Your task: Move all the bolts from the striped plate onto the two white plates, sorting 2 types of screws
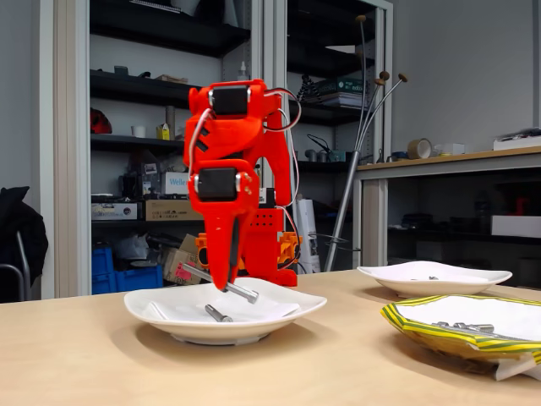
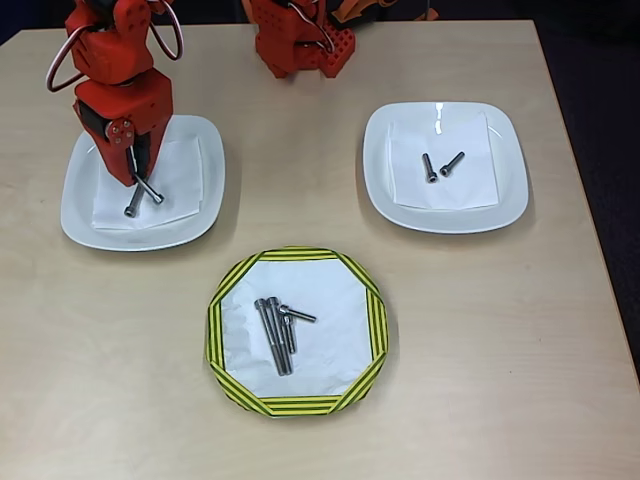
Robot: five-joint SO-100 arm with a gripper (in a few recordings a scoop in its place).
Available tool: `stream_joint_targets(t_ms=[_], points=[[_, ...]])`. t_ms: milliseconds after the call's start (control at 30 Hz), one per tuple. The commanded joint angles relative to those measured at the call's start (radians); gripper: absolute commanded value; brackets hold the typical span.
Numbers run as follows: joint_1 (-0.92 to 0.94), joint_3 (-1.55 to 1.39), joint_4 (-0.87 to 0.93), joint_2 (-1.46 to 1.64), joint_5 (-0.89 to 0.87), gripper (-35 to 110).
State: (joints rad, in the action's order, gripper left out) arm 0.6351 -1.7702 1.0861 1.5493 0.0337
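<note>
My red gripper (image 1: 226,283) (image 2: 141,172) hangs over the left white plate (image 1: 169,315) (image 2: 85,195), shut on a long bolt (image 1: 243,293) (image 2: 153,191) held tilted just above it. A second long bolt (image 1: 218,313) (image 2: 133,207) lies on that plate under the gripper. On the right white plate (image 1: 473,279) (image 2: 505,190) lie two short bolts (image 2: 428,167) (image 2: 452,163). The striped plate (image 1: 423,331) (image 2: 215,330) at the table's front holds four bolts (image 1: 461,326) (image 2: 277,335), two long and two short, lying close together.
The arm's red base (image 2: 300,45) stands at the table's far edge between the white plates. Each plate has a white paper napkin (image 2: 465,185) in it. Bare tabletop (image 2: 490,360) lies around the plates; shelves and a counter stand behind.
</note>
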Motion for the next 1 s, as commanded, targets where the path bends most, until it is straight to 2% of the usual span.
stream_joint_targets(t_ms=[0, 167, 467, 700, 967], points=[[-0.041, 0.035, 0.021, 0.015, 0.009, 18], [-0.126, 0.015, 0.028, 0.064, -0.074, 20], [-0.339, 0.087, 0.04, 0.078, -0.344, 17], [-0.502, 0.164, -0.153, -0.032, -0.597, 13], [-0.58, 0.201, -0.371, -0.176, -0.92, 11]])
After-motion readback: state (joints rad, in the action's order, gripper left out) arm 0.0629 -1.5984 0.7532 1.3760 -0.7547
